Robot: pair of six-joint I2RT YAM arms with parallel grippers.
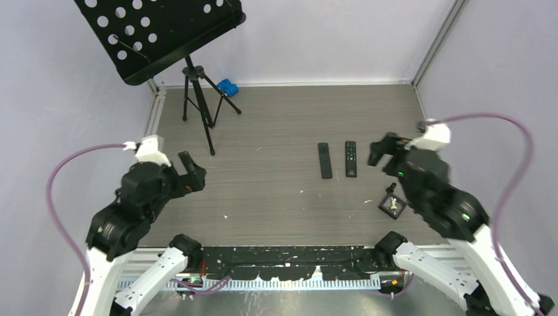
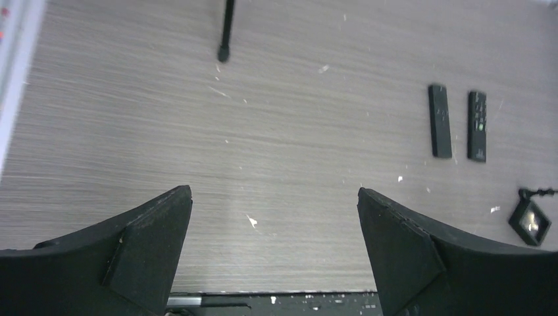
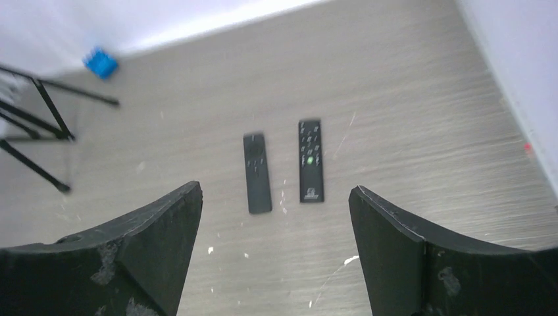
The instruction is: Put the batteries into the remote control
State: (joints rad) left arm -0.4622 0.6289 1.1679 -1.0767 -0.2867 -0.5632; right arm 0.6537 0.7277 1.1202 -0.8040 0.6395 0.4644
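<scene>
My left gripper [image 2: 274, 191] and right gripper [image 3: 275, 187] gape wide and empty. The plain remote [image 3: 257, 172] and buttoned remote [image 3: 310, 160] lie flat right of worktop centre, probably for easy reach. I cannot make out any batteries.

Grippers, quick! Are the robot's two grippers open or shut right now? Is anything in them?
Left gripper: open, holding nothing.
Right gripper: open, holding nothing.
</scene>
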